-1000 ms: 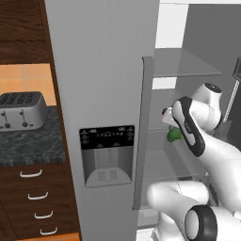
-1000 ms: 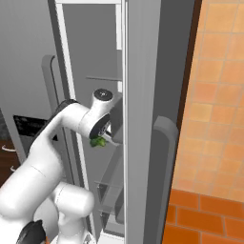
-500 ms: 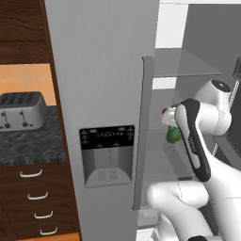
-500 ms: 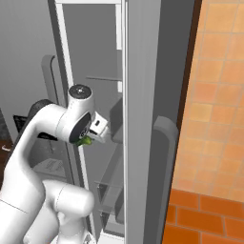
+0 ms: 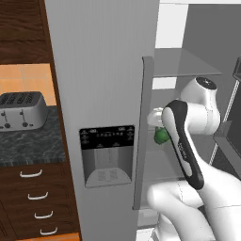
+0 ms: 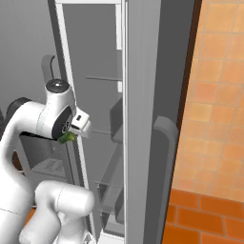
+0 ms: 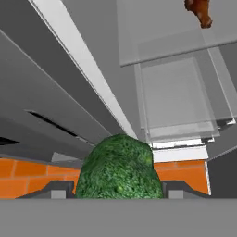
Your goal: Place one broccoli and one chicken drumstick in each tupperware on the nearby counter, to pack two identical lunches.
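In the hand view, the gripper (image 7: 118,192) is clamping a broccoli (image 7: 118,171) between its two dark fingertips (image 7: 56,190), the jaws standing partly apart around the bumpy green floret. From the left base view, the white arm is carrying that floret (image 5: 161,135) just outside the open grey refrigerator (image 5: 108,94), beside the door's edge. Beyond the floret, glass shelves (image 7: 176,99) are stretching away, and a chicken drumstick (image 7: 199,10) is lying on one well apart. Off to the left, a silver toaster (image 5: 21,110) is sitting on the dark counter (image 5: 28,143).
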